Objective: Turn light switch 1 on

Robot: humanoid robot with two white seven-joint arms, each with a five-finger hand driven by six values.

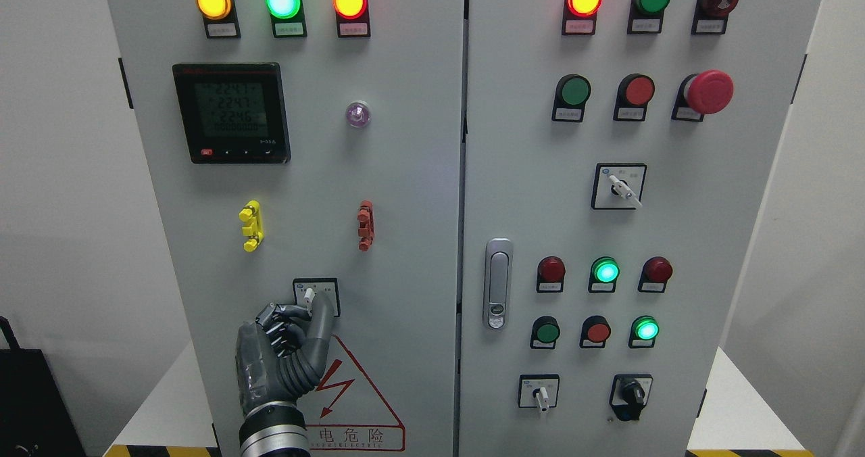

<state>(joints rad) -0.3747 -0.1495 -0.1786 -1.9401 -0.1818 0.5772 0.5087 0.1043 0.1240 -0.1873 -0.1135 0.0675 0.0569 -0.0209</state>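
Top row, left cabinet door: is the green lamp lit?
Lit. The green lamp glows bright with a whitish centre, like the lit yellow lamp beside it.

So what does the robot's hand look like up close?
Only the left hand shows. It has a shiny, dark grey shell on the back, ribbed grey fingers like bendy tubes, pale metal bits at the knuckles, and a silvery ringed cuff at the wrist. No cables or markings are visible.
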